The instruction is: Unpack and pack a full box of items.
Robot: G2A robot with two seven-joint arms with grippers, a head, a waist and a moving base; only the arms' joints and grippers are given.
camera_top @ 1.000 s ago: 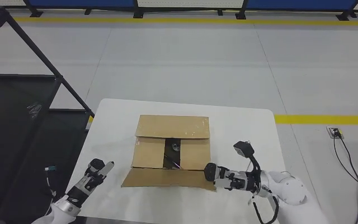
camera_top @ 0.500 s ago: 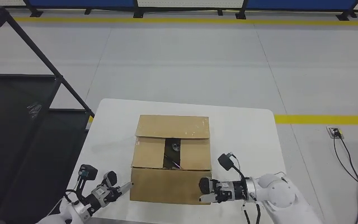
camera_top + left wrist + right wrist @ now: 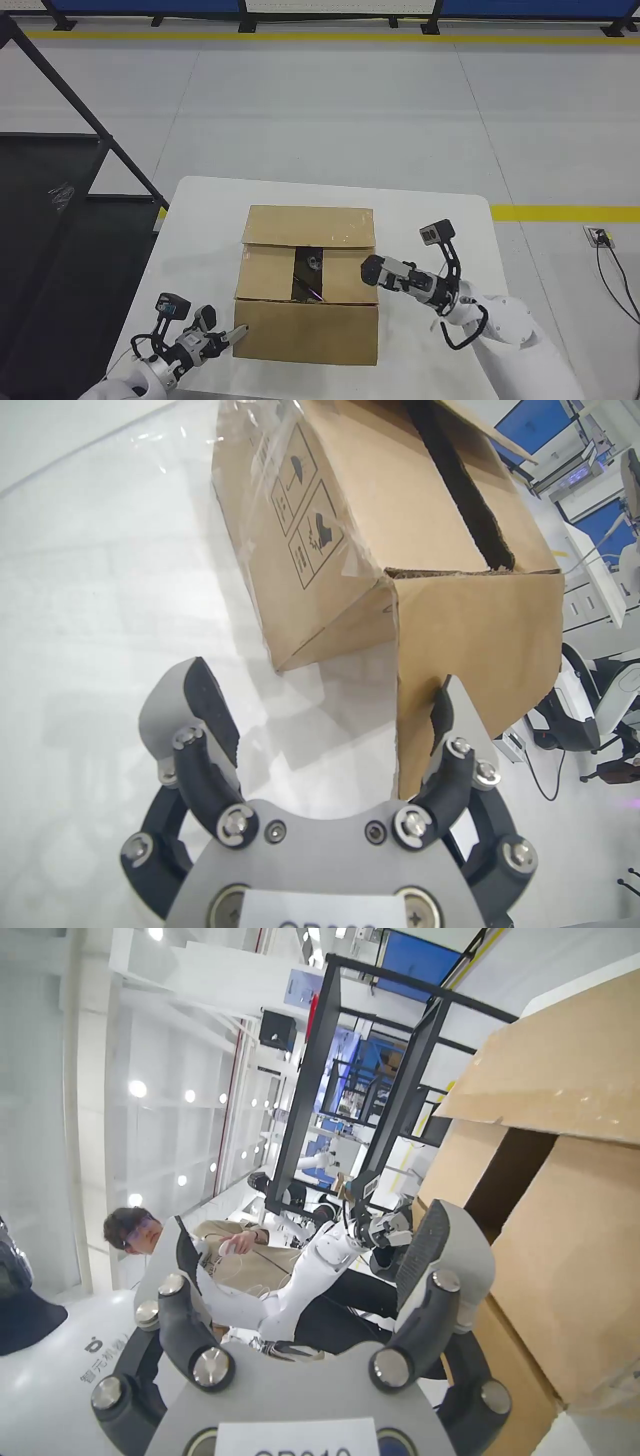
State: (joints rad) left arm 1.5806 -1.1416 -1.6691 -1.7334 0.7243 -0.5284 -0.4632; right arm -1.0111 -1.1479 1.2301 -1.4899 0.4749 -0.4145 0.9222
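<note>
Found the left jaws spread wide at the near left corner of the box [image 3: 308,290], one pad [image 3: 441,712] touching its hanging front flap [image 3: 475,640]. Found the right jaws wide too, holding nothing, beside its right top edge. Noted the box mid-desk [image 3: 200,225].

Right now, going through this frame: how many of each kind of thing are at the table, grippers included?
cardboard box: 1
grippers: 2, the left gripper and the right gripper, both open
table: 1
Total: 4
The things inside the box are too hidden to count.
</note>
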